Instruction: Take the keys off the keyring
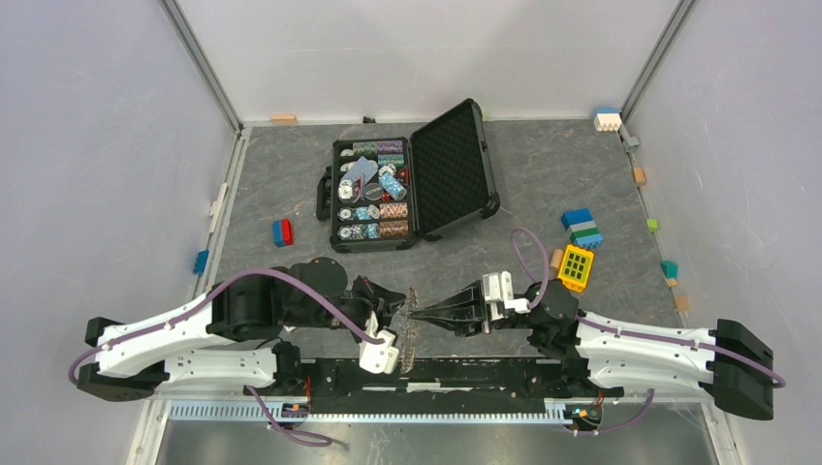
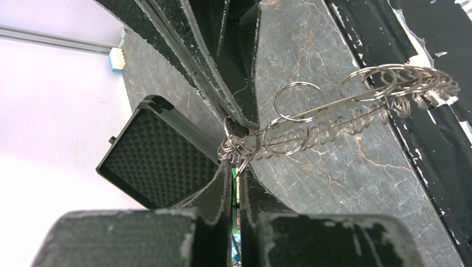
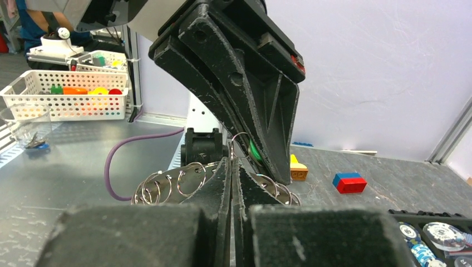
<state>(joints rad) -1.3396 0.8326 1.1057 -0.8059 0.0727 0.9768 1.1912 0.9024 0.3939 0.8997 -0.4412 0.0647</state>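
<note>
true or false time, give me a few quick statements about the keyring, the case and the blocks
1. The black case is open. True.
2. The keyring lies in the case. False: it is held up between the left tool and the right tool.
3. The case holds poker chips. True.
4. The yellow block sits left of the case. False: it is on its right.
5. The right tool is wide open. False: it is shut on the keyring.

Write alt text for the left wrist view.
The left end effector, from below, and the right end effector, from above, pinch one end of a keyring strung with small rings above a grey marbled table. An open black case lies beyond.
</note>
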